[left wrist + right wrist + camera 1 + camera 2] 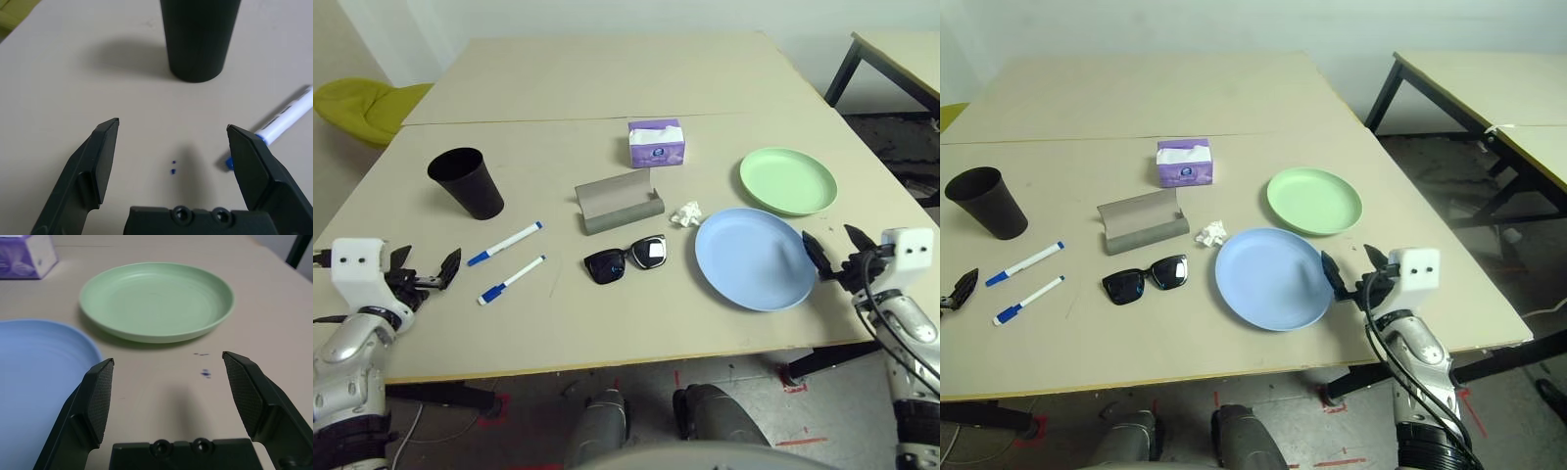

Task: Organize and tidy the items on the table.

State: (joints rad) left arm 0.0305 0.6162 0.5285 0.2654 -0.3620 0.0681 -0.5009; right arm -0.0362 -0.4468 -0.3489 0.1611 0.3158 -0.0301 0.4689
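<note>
Items of the task lie scattered over the near half of the table [607, 323]: black sunglasses [625, 258] near the middle, grey glasses case [618, 201] and crumpled tissue [686, 213] just behind them, two markers [505, 244] [512, 279] and black cup [466, 182] toward the left edge, light-blue plate [754, 258] and light-green plate [787, 180] toward the right edge. Left gripper [429, 273] and right gripper [835, 256] stand at the side edges, fingers spread wide, holding nothing. Likely hazards: a marker may roll from a glancing pinch; the tall cup may topple if nudged near its rim; the shallow blue plate, just beside the right fingers, may skid toward the near edge.
</note>
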